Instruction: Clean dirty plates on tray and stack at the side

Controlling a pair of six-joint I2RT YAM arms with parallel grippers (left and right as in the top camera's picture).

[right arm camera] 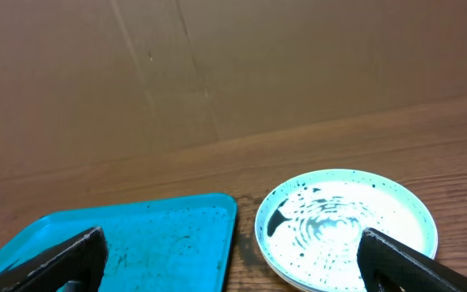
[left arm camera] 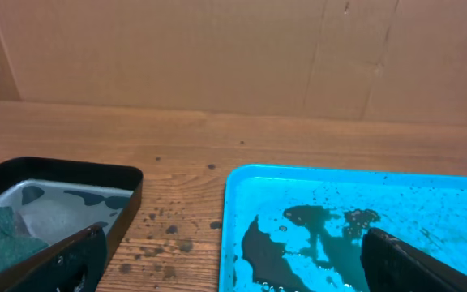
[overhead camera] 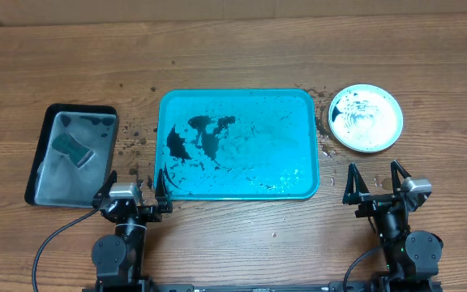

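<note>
Plates (overhead camera: 366,118) sitting stacked on the table right of the turquoise tray (overhead camera: 237,188), off it, top one white-faced and smeared with black grime. Tray holding only dark puddles and specks, no plates. Left gripper (overhead camera: 134,182) hovering at the tray's near-left corner, right gripper (overhead camera: 376,180) hovering just near of the stack, both with fingers spread wide, gripping nothing. Probably wrapping up or resetting. If cleaning more: fetching the green sponge (overhead camera: 73,148) from the black tray (overhead camera: 49,115) with the left, steadying the stack's rim with the right, wiping in circles, avoiding dragging grime onto the wood. Hard to make out: plate count in the stack, colours underneath hidden. Wrist views cutting off near tray edges.
</note>
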